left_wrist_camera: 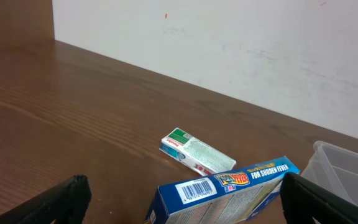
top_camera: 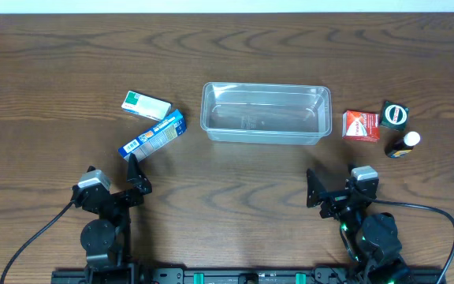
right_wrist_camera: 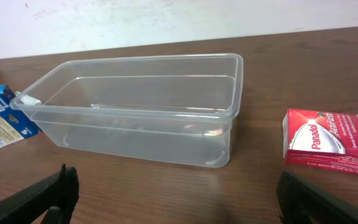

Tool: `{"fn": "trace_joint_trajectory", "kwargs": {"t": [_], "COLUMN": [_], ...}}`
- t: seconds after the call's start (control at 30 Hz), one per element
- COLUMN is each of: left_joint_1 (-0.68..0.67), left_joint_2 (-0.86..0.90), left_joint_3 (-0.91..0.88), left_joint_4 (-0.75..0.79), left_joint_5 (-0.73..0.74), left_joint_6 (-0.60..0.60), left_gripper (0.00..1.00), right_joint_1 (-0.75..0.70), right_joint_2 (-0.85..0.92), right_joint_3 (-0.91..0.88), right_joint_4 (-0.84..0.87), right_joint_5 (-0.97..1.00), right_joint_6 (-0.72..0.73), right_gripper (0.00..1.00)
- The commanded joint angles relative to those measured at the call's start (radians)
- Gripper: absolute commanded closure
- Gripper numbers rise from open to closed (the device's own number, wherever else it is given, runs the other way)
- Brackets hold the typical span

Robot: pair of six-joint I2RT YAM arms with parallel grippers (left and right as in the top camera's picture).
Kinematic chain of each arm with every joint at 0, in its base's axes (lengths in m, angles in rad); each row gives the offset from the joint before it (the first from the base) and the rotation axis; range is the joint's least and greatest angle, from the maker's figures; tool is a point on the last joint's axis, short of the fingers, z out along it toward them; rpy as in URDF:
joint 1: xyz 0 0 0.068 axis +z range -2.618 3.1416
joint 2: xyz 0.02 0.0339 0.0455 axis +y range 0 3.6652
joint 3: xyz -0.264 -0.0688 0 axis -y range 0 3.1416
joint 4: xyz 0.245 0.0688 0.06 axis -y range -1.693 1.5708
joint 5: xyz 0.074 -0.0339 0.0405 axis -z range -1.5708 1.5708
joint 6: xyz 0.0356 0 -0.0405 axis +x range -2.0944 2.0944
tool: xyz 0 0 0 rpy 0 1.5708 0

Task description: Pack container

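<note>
Opening layout: the container (top_camera: 263,112) lies empty at mid-table, with the blue box (top_camera: 151,136) and green-white box (top_camera: 146,104) to its left and the red box (top_camera: 361,125) and bottle (top_camera: 403,144) to its right, probably so each arm serves its own side. The left gripper (top_camera: 136,175) and right gripper (top_camera: 315,192) wait short of the goods, jaws spread wide and holding nothing.
</note>
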Motion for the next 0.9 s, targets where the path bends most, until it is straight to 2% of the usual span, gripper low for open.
{"fn": "trace_joint_trajectory", "kwargs": {"t": [0.0, 0.1, 0.27, 0.33, 0.47, 0.6, 0.87], "left_joint_1": [0.007, 0.006, 0.006, 0.006, 0.006, 0.006, 0.006], "left_joint_2": [-0.005, -0.005, -0.002, 0.016, 0.148, 0.417, 1.052], "left_joint_3": [-0.024, -0.021, 0.045, 0.11, 0.319, 0.605, 1.194], "left_joint_4": [-0.016, 0.008, 0.009, 0.006, -0.071, -0.266, -0.83], "left_joint_5": [-0.022, -0.014, 0.217, 0.311, 0.323, 0.323, 0.323], "left_joint_6": [0.006, 0.006, 0.033, 0.033, 0.095, 0.209, 0.314], "left_gripper": [0.02, 0.02, 0.02, 0.02, 0.02, 0.02, 0.02], "right_joint_1": [0.005, 0.005, 0.005, 0.005, 0.005, 0.005, 0.005], "right_joint_2": [-0.002, -0.002, -0.002, -0.002, -0.002, -0.002, -0.002], "right_joint_3": [-0.005, -0.005, -0.004, -0.005, -0.004, -0.005, -0.004], "right_joint_4": [0.002, 0.002, 0.002, 0.002, 0.002, 0.002, 0.002], "right_joint_5": [0.003, 0.003, 0.003, 0.003, 0.003, 0.003, 0.003], "right_joint_6": [-0.013, -0.013, -0.013, -0.013, -0.013, -0.013, -0.013], "right_gripper": [0.01, 0.01, 0.01, 0.01, 0.01, 0.01, 0.01]}}
